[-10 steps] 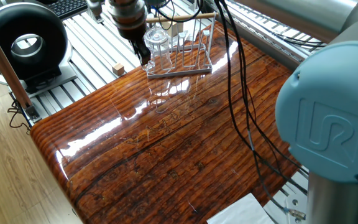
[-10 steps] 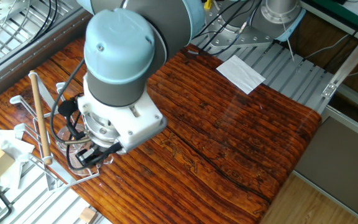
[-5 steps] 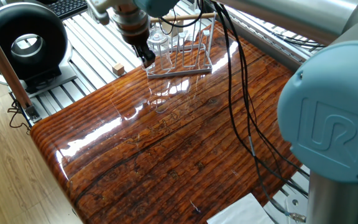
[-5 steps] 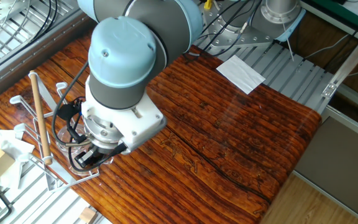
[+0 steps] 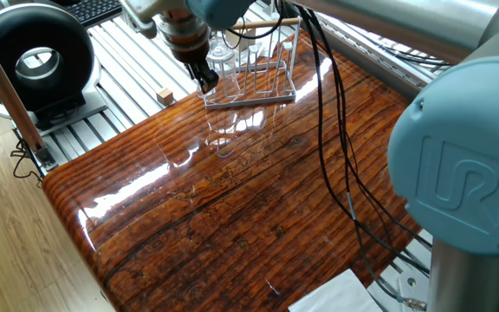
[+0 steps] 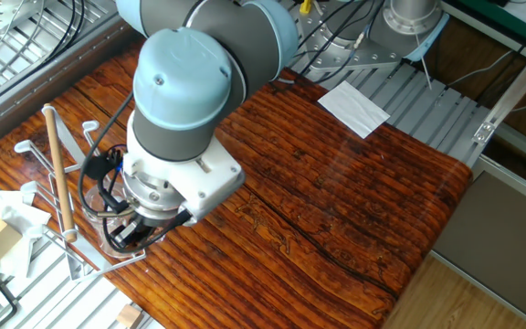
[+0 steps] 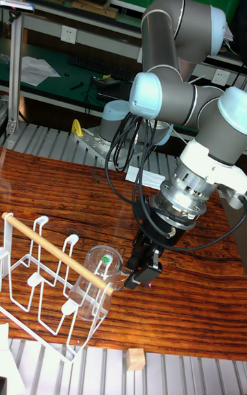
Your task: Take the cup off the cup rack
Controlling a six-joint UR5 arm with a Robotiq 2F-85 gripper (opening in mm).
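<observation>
The cup [image 7: 95, 284] sits upside down and tilted on a peg at the end of the cup rack [image 7: 41, 278], just under the wooden dowel [image 7: 56, 252]; nothing shows inside it, and a small green round sticker marks its base, its print too small to read. The rack stands at the edge of the glossy wooden table [image 5: 232, 199]. The gripper [image 7: 143, 266] hangs right beside the cup, its dark fingers near the glass; whether they press on it or how wide they stand I cannot tell. In the other fixed view the arm's wrist hides most of the cup. A raised "UR" logo shows on a blue joint cap [image 5: 457, 182]. A white paper [image 6: 354, 107] lies on the far side.
</observation>
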